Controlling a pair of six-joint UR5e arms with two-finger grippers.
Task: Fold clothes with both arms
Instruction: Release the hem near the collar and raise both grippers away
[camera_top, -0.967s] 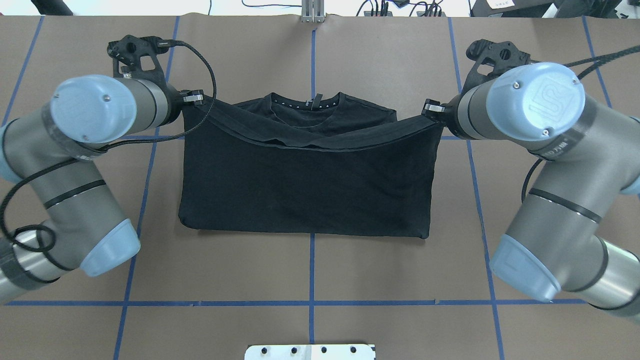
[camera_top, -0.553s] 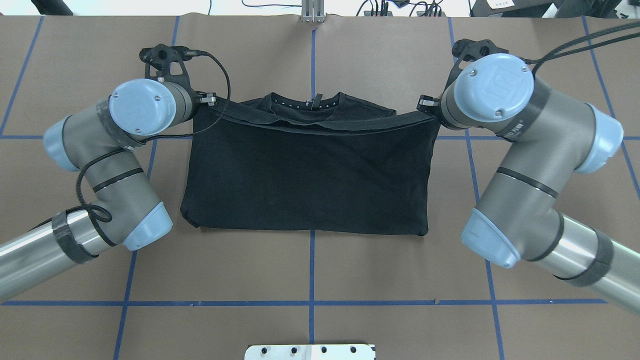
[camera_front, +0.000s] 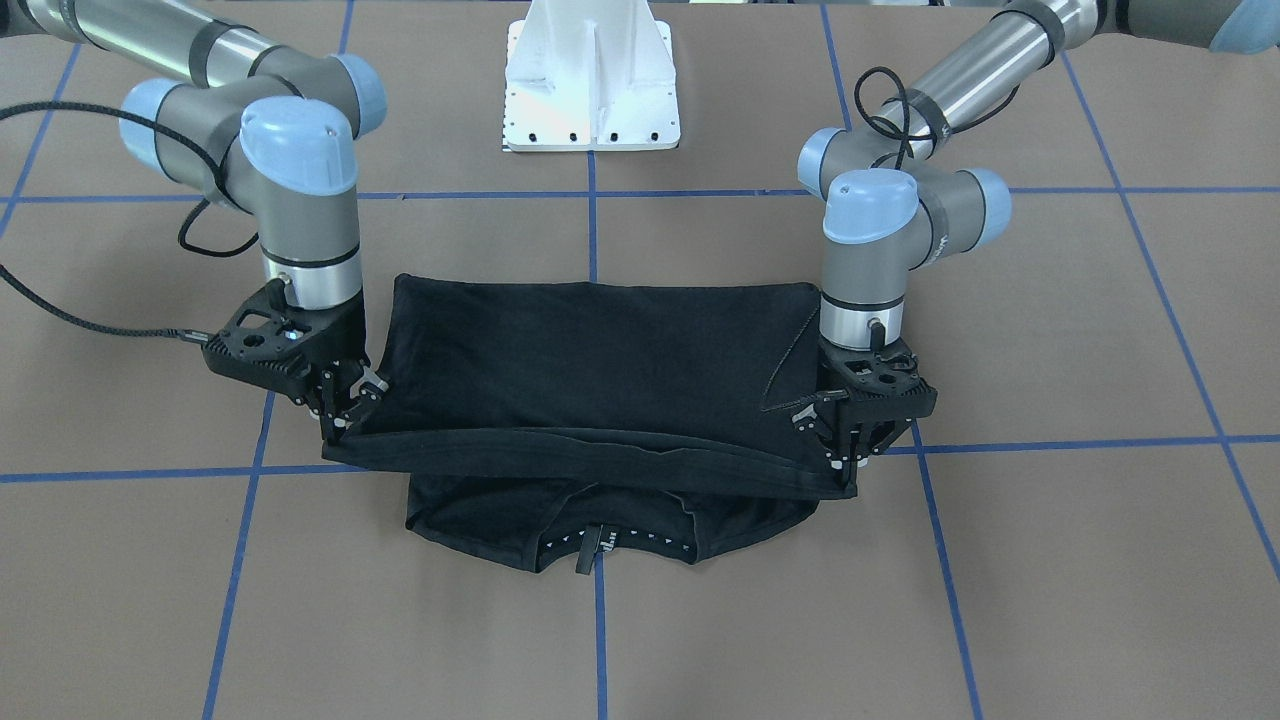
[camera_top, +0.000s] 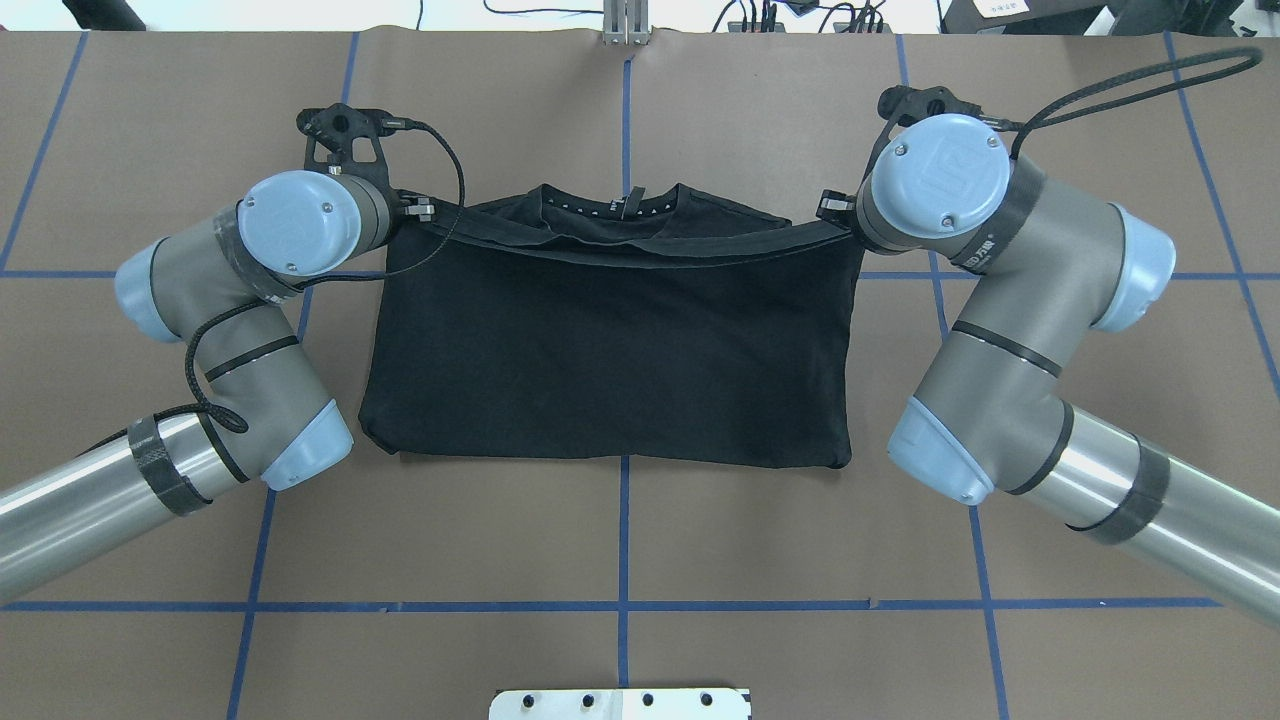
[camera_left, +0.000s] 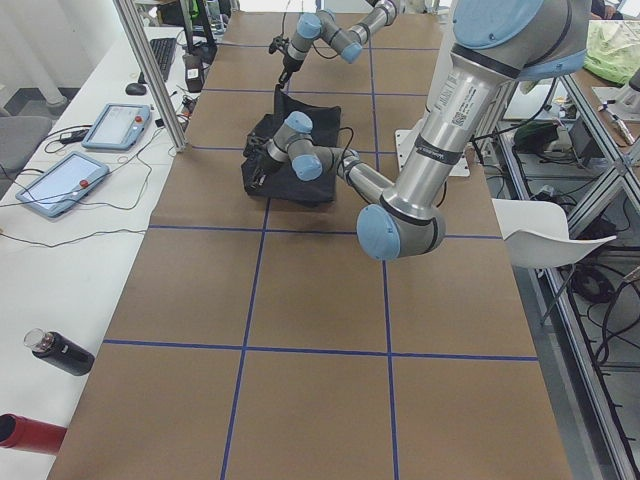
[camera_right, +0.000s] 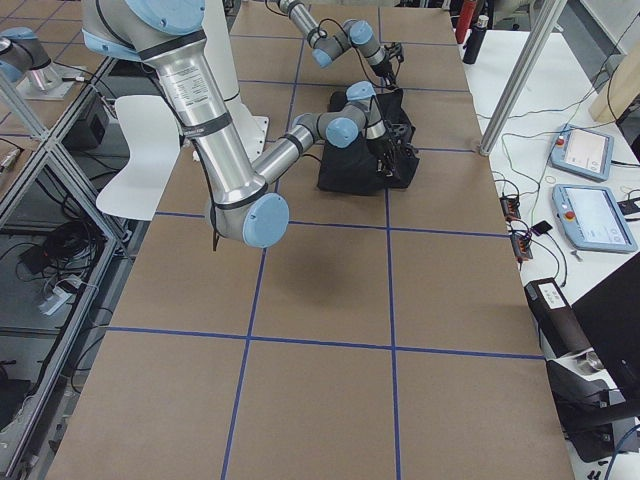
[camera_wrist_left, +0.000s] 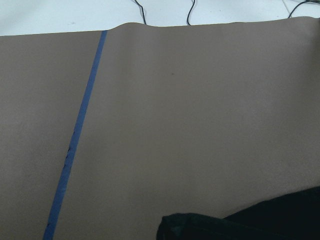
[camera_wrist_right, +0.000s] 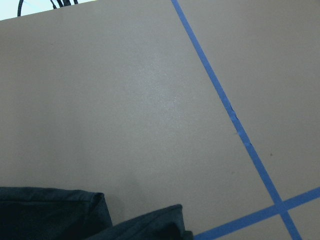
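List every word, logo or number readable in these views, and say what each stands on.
"UR": logo moulded on the light-blue joint cap of the right arm.
Lettering on that arm's grey wrist housing: too blurred to read.
Printed label on the left arm, side view: too small to read.
White marks inside the collar of the T-shirt: too small to read.

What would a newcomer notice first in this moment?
The black T-shirt lying folded in half at the centre of the table. The left gripper and right gripper each pinch a corner of its folded-over hem, stretched between them just short of the collar, which shows on the side away from the robot.
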